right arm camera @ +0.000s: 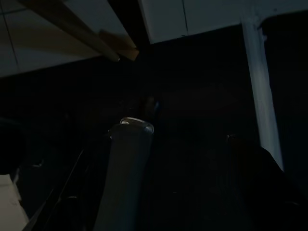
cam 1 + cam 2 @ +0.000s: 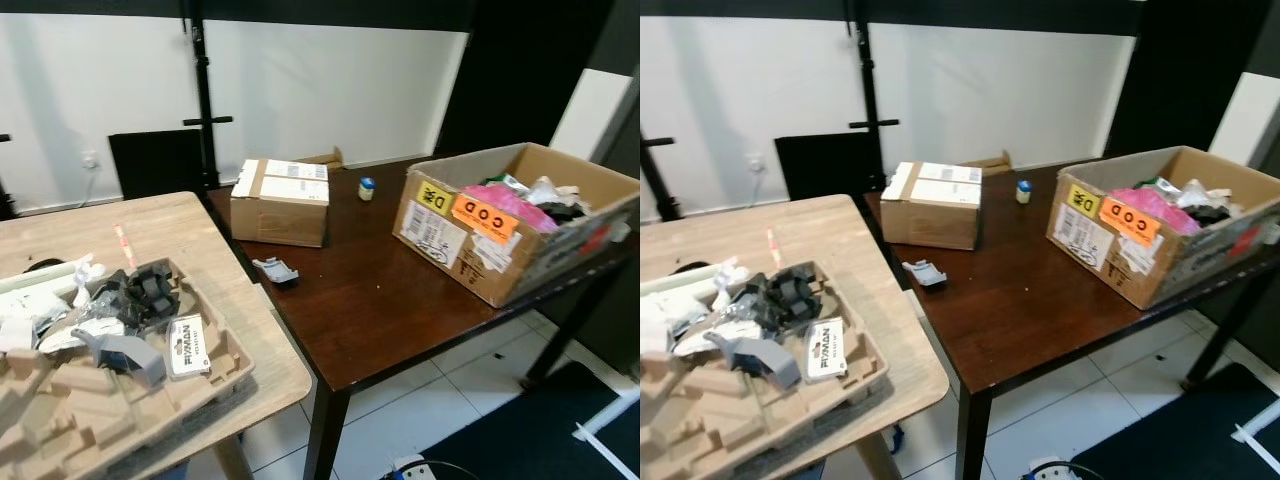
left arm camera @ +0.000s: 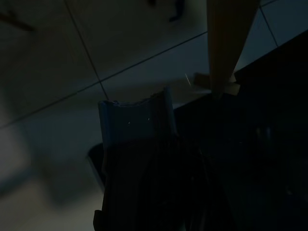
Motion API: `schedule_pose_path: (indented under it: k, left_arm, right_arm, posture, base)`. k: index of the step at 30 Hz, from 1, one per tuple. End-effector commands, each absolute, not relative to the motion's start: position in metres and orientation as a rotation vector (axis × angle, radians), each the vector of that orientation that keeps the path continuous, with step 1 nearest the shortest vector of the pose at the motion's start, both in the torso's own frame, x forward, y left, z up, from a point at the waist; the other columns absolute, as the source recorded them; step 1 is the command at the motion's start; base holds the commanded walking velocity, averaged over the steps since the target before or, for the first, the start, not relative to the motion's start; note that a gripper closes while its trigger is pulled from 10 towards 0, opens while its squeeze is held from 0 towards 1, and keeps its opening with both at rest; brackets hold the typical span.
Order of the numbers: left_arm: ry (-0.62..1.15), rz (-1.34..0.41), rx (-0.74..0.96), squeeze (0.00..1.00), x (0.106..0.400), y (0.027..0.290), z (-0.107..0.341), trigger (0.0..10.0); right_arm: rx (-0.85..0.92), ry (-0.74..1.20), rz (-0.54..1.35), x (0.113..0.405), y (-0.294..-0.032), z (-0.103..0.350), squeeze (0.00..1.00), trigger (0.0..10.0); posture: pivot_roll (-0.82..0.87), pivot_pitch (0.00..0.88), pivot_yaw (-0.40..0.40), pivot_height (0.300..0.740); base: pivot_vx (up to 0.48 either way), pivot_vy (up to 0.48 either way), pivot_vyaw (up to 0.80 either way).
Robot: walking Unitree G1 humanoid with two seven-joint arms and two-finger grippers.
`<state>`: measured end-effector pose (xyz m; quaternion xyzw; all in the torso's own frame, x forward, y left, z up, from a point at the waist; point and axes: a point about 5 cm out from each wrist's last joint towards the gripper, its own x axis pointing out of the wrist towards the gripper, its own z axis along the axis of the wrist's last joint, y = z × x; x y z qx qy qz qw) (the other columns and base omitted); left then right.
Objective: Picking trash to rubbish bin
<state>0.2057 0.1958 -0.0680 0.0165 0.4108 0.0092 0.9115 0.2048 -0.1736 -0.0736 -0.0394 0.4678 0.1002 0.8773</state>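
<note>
Nearest to the head camera, a moulded brown pulp-cardboard tray (image 2: 60, 420) with ribbed compartments is sitting on the front of a pale wooden table with a rounded corner (image 2: 200, 235), and it is holding a loose heap of trash (image 2: 105, 310): crumpled white paper, dark grey plastic pieces and one flat white printed label. Just beyond, a dark brown glossy wooden table (image 2: 400, 300) is standing beside the pale one (their edges are looking close, though whether they are touching cannot be told). On its near-left part one small grey plastic scrap (image 2: 276, 270) is lying alone. Farther back one closed rectangular cardboard box with white shipping labels (image 2: 281, 201) is resting, and past it one small white jar with a blue cap (image 2: 367, 188) is standing upright. To the right, one large open cardboard box with an orange sticker and a yellow one (image 2: 505, 225) is holding pink, white and dark rubbish. Both arms are hanging low over white floor tiles and a black mat in deep shade; the left gripper (image 3: 139, 159) and the right gripper (image 1: 159, 183) are lying well apart from all the trash on the tables, and how their fingers are standing cannot be told.
</note>
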Motion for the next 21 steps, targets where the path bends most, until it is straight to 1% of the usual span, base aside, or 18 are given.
schedule_pose_path:
  k: [1, 16, 21]
  left_arm:
    - [0.852, 0.017, 0.018, 0.0, 0.2049, 0.1918, -0.0692, 10.0]
    - [0.838, 0.027, 0.001, 0.0, 0.2107, 0.1933, -0.0658, 10.0]
    - [0.836, 0.057, -0.032, 0.0, 0.2121, 0.1947, -0.0651, 10.0]
  right_arm:
    - [-0.087, 0.991, 0.201, 0.2005, -0.1779, -0.0756, 0.0, 10.0]
    - [-0.083, 0.979, 0.203, 0.2034, -0.1757, -0.0742, 0.0, 10.0]
    - [-0.08, 0.976, 0.199, 0.2042, -0.1758, -0.0738, 0.0, 10.0]
  posture:
    - [0.04, 0.076, -0.053, 0.74]
    - [0.03, 0.065, -0.046, 0.74]
    - [0.03, 0.063, -0.045, 0.74]
  base:
    - [0.0, -0.341, 0.0]
    - [0.0, -0.332, 0.0]
    - [0.0, -0.321, 0.0]
